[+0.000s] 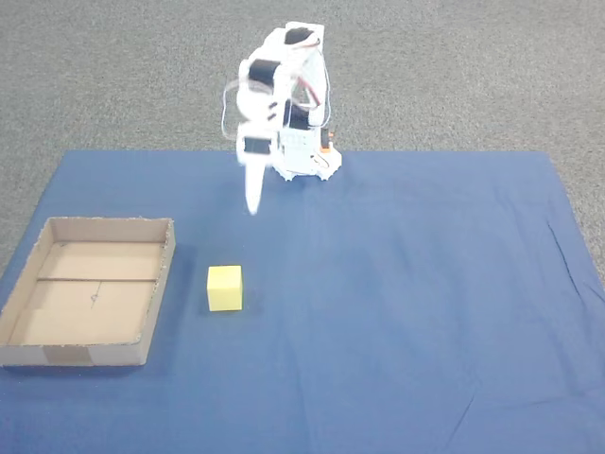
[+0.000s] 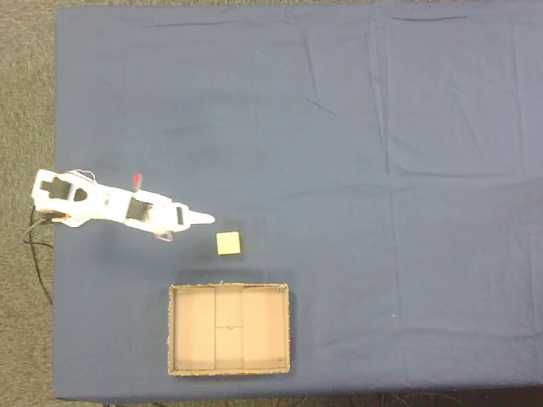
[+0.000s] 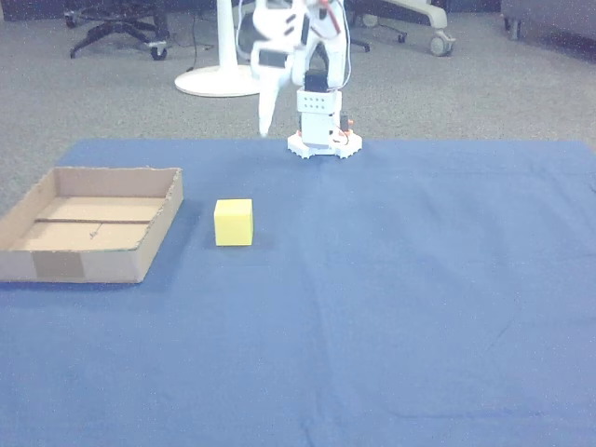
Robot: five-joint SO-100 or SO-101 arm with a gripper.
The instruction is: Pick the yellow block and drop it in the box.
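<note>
Blue cloth (image 1: 397, 312) over grey carpet (image 1: 113, 76); office chair bases (image 3: 116, 28) behind.

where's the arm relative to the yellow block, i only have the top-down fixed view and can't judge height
Observer: In the other view the gripper hangs well above the cloth, its tip pointing down, not at the level of the yellow block.
Operator: is anything in the jaws
Observer: No. In a fixed view the block sits alone on the blue cloth, apart from the gripper; the motion blur hides whether the jaws are parted.
Operator: how tall are the box walls
Observer: Low. In the other view the box has walls that rise about as high as the block.
</note>
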